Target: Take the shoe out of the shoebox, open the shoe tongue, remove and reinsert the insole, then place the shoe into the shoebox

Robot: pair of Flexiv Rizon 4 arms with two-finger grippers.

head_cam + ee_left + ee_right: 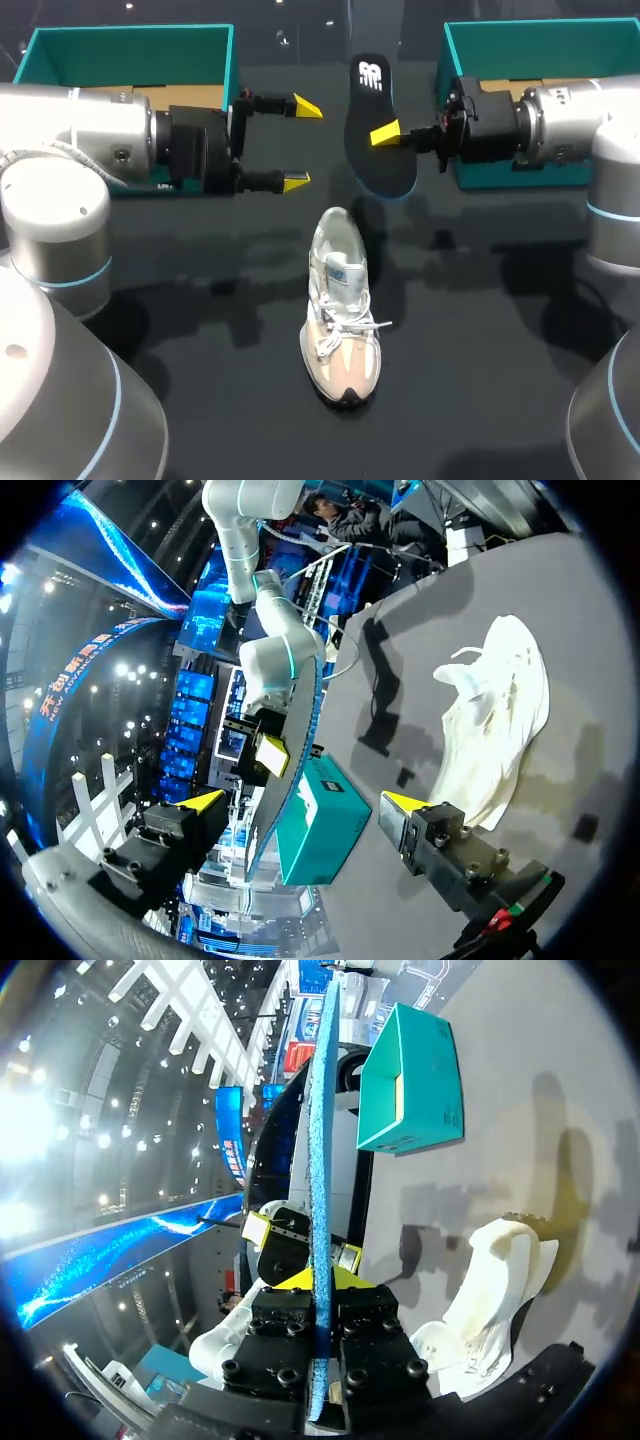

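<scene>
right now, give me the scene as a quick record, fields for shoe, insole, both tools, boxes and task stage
shoe: upright on the table, out of both boxes, toe toward the robot
insole: out of the shoe, held up above the table beyond the shoe's heel
right tool: shut on the insole
left tool: open, empty, beside the insole
left shoebox: teal, open, far edge
right shoebox: teal, open, far edge
stage: insole removed, not yet reinserted
</scene>
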